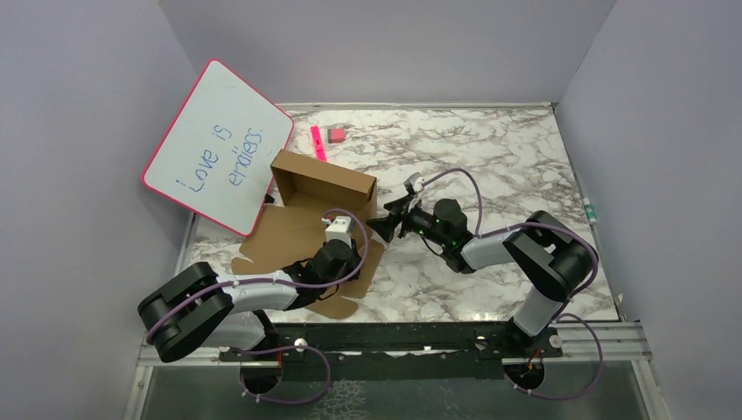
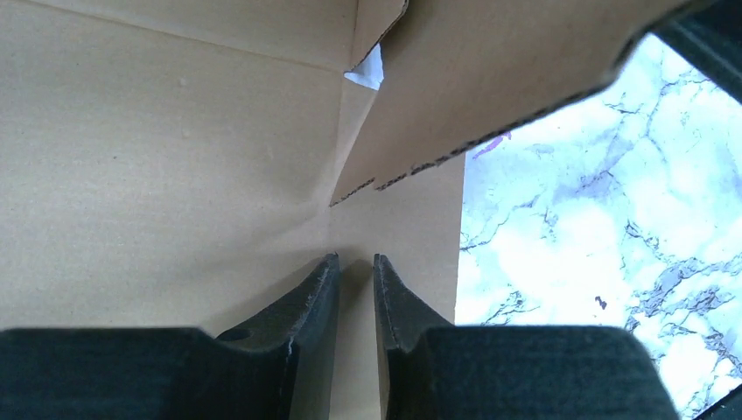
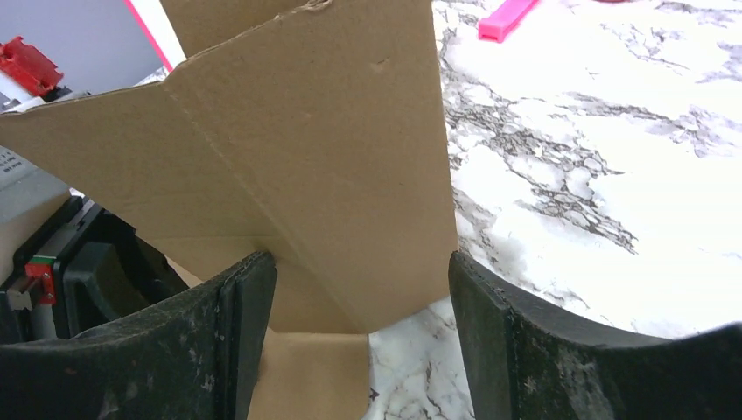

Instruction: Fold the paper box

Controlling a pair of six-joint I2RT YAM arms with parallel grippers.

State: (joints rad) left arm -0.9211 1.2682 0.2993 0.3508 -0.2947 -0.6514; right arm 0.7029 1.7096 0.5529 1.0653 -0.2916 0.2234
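paper box point(image 1: 322, 180) sits on the table point(image 1: 525, 175), left of centre, just in front of the whiteboard point(image 1: 219, 144). half formed: back wall and one side wall stand up, and the wide front panel point(image 1: 284, 238) lies flat toward the arms.

left gripper point(image 2: 354, 262): over the inside of the box near its right corner, pointing along a crease. jaws nearly closed, with only a thin slit between them. nothing in the slit that i can see. it looks more like a hold-down than a grip, but contact with the cardboard can't be told.

right gripper point(image 3: 359, 262): at the right side of the box, jaws spread wide, with the loose side flap point(image 3: 332, 157) standing tilted in the gap. neither pad is clearly touching the flap, so no grip there.

step in hand, my reading: raising and setting the right side wall while the left arm steadies the base. task roughly midway; the lid panel is not yet brought over.

next move likely calls for the right jaws to close on the flap or push it upright along its crease, with the base kept pinned so the whole blank doesn't slide across the table. the flap corner could catch on the left wrist, which sits close by.
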